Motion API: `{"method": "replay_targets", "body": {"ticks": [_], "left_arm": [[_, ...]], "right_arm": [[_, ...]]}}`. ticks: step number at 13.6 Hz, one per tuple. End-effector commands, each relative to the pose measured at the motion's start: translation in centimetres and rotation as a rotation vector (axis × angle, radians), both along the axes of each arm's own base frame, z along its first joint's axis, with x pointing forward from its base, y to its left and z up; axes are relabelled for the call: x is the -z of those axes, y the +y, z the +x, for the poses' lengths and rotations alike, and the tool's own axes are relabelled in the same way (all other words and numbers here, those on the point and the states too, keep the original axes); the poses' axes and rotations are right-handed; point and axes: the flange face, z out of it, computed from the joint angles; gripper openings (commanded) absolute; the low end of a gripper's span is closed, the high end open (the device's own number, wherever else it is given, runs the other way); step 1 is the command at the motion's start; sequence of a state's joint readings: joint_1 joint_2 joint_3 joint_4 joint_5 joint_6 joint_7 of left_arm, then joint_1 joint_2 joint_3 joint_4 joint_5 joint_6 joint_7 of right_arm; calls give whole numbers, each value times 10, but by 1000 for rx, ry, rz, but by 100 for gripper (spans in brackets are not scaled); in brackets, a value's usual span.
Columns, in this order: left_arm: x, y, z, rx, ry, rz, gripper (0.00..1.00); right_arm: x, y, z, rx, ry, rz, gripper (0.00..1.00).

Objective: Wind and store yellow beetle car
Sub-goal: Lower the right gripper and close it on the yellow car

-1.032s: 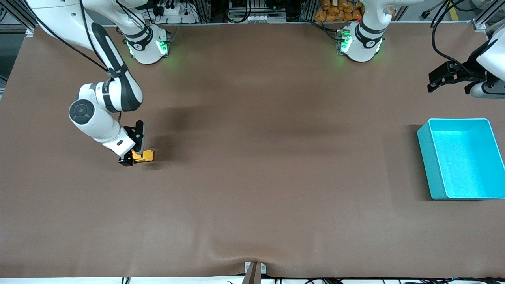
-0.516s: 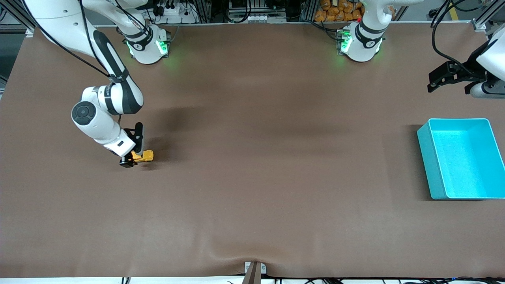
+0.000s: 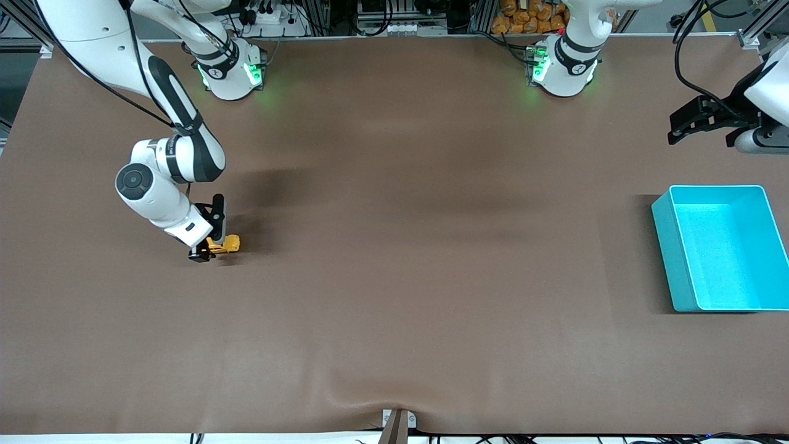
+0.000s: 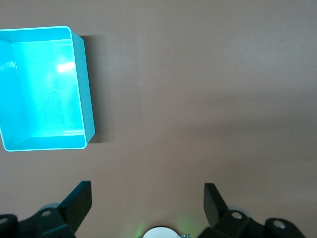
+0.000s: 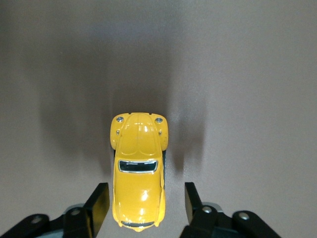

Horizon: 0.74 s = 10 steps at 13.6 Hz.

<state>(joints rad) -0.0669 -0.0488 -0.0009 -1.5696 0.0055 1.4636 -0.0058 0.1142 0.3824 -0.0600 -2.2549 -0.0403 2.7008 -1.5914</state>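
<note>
Across the whole workspace we are seeing a matte brown mat (image 3: pixel 394 259) covering the table, slightly rippled at the edge nearest the front camera. Toward the right arm's end of the table, the right gripper (image 3: pixel 208 246) is sitting low over the yellow beetle car (image 3: pixel 225 245). We are viewing the car's glossy rounded body, dark window and small headlights (image 5: pixel 138 171) in the right wrist view, its wheels resting on the mat. The black fingers (image 5: pixel 99 203) are standing spread on either side of its rear half, with a gap showing on each side. Toward the left arm's end, a cyan bin (image 3: pixel 721 246), a smooth rectangular plastic tub, is sitting well apart from the car. The left gripper (image 3: pixel 693 120) is waiting over the mat beside the bin, fingers (image 4: pixel 79 201) spread wide.
</note>
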Motion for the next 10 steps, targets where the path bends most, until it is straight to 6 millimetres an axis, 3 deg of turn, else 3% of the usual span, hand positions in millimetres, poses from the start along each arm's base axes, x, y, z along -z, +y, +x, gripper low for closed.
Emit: {"method": "replay_targets", "body": {"ticks": [1, 10], "left_arm": [[-3, -1, -2, -18, -12, 15, 100], [-3, -1, -2, -20, -13, 15, 100]], "right_arm": [[3, -2, 0, -19, -6, -1, 57], [12, 2, -3, -12, 11, 5, 42]]}}
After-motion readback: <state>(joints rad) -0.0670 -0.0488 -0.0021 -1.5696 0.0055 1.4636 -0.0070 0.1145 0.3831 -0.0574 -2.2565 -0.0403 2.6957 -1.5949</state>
